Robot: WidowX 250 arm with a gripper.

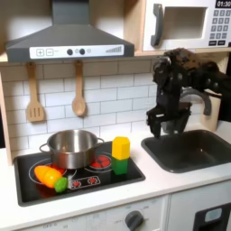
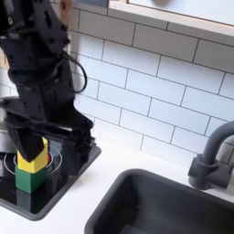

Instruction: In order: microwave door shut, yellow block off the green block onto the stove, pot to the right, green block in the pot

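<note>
First exterior view has the pincer point(image 1: 159, 124) hanging in the air with its fingers apart and nothing between them, above the near-left corner of the dark sink basin point(image 1: 191, 149). Up above it, the microwave door point(image 1: 183, 24) sits flush and closed, dark handle upright. Off to the first exterior view's left of the pincer and lower, the yellow block point(image 1: 121, 147) stands stacked on the green block point(image 1: 120, 165) at the right edge of the stove point(image 1: 77, 176). Further left again, the pot point(image 1: 71, 147) sits on the back burner, with orange toy food point(image 1: 50, 176) in front of it. Two wooden utensils point(image 1: 78, 96) hang on the tile wall. Second exterior view shows the black arm standing in front of the stacked blocks, and a grey tap point(image 2: 212, 155) across the white desk point(image 2: 101, 185).
</note>
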